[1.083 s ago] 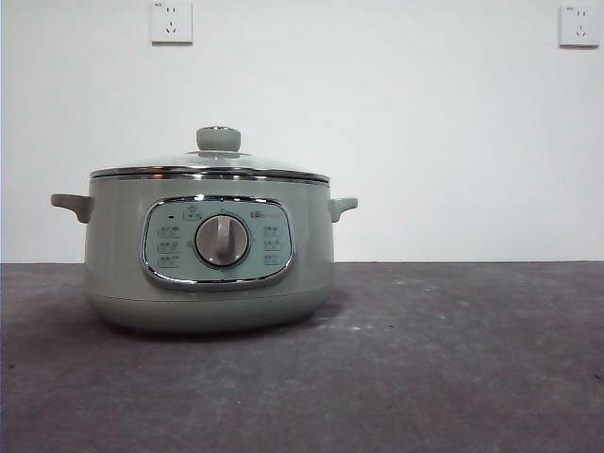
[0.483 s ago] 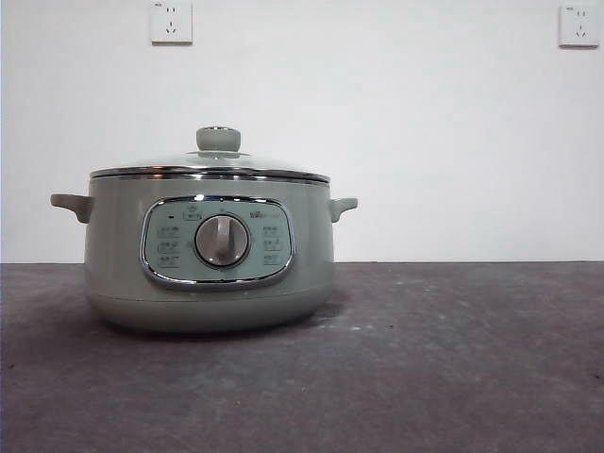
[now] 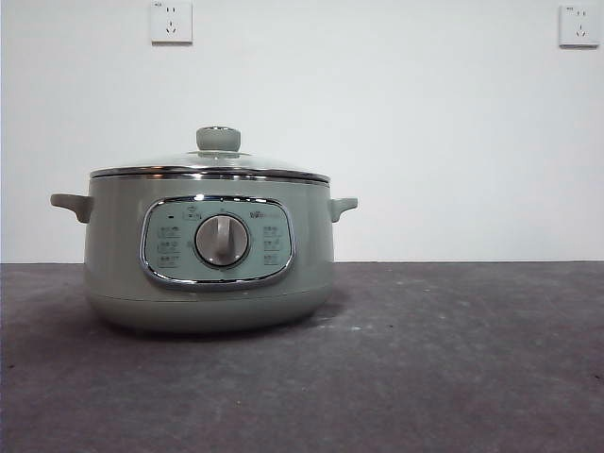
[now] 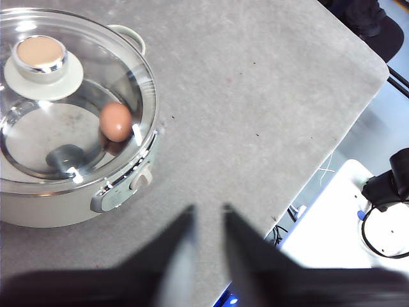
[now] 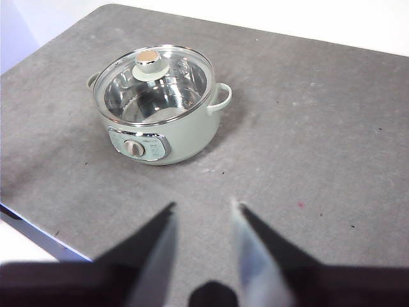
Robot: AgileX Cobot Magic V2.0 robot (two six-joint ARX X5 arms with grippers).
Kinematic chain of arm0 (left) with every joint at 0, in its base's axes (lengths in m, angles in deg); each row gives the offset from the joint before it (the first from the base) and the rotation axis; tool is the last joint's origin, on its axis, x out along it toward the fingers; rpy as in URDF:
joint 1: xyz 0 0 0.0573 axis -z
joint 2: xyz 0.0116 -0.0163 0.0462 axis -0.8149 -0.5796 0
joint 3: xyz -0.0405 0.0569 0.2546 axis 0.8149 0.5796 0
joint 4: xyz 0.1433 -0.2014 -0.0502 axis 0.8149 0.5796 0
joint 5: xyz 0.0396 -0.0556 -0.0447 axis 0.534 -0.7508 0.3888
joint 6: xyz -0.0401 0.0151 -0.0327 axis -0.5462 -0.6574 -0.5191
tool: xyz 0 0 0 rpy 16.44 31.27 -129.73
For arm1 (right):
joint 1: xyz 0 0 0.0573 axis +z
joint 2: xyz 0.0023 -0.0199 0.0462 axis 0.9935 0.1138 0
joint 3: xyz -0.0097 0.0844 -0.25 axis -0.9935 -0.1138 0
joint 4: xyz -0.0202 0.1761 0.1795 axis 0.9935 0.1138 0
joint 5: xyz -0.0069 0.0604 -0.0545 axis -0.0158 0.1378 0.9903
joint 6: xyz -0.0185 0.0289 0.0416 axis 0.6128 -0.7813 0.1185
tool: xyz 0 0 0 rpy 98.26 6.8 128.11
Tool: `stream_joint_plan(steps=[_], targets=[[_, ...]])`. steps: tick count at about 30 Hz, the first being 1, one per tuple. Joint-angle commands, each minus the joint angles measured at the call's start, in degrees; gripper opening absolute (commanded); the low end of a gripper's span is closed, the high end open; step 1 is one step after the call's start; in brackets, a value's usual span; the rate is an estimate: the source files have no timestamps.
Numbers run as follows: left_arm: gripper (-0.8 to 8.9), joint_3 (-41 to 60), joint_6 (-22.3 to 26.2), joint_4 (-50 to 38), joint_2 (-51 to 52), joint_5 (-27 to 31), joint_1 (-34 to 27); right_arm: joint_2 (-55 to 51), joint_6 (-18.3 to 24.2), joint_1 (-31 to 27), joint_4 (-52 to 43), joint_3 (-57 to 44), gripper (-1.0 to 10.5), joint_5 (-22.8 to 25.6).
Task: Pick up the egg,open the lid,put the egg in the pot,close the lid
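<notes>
The sage-green pot (image 3: 208, 283) stands left of centre on the grey table, with the glass lid (image 3: 212, 162) sitting closed on it. Through the lid (image 4: 77, 128) the left wrist view shows the orange-brown egg (image 4: 115, 121) lying inside the pot (image 4: 38, 208) near its wall. My left gripper (image 4: 208, 211) hangs nearly closed and empty above the table, off to the pot's dial side. The right gripper (image 5: 203, 208) is open and empty, high above the table, well away from the pot (image 5: 185, 137); I cannot make out the egg in that view. Neither arm shows in the front view.
Two wall sockets (image 3: 171, 22) (image 3: 578, 25) sit on the white wall behind. The table edge (image 4: 345, 128) runs near the left arm, with a white stand and black device (image 4: 386, 204) beyond it. Bare grey tabletop (image 5: 307, 147) spreads beside the pot.
</notes>
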Motion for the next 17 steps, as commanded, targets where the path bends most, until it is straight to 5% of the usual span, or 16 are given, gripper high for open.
stream_joint_plan(steps=[1, 17], targets=[[-0.06, -0.02, 0.02, -0.20, 0.04, -0.17, 0.31, -0.15, -0.50, 0.04, 1.40, -0.39, -0.1, 0.50], [-0.05, -0.02, 0.02, -0.20, -0.02, -0.04, 0.31, -0.15, -1.95, 0.04, 1.40, -0.37, 0.0, 0.48]])
